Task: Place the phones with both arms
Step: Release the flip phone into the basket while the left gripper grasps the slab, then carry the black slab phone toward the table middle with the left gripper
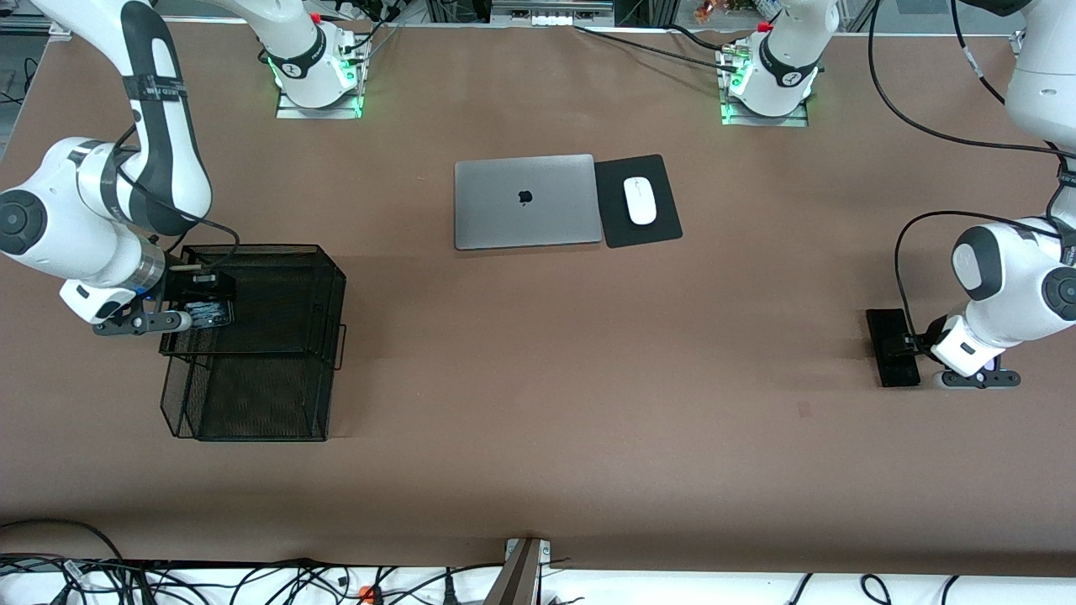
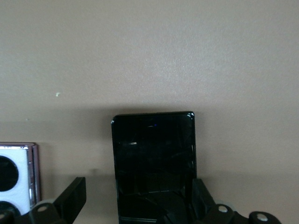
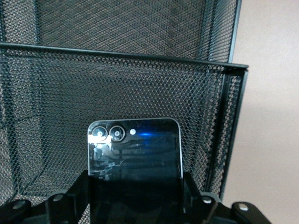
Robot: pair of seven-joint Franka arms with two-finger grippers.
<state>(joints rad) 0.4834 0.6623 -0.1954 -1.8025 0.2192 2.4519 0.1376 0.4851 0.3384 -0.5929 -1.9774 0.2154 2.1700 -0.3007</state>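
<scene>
Over the mesh tray [image 1: 277, 277], right hand [image 1: 202, 315] grips the flip phone [image 3: 134, 158].

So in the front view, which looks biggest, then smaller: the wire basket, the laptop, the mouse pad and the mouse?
Largest to smallest, as they look in the front view:
1. black wire basket
2. grey laptop
3. black mouse pad
4. white mouse
None look alike, so the order is clear.

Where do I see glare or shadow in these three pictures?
Front view: green glow at both arm bases, soft shadow beside the mesh tray. Right wrist view: blue-white glare on the black flip phone. Left wrist view: dim, a faint glint on the slab phone.
</scene>
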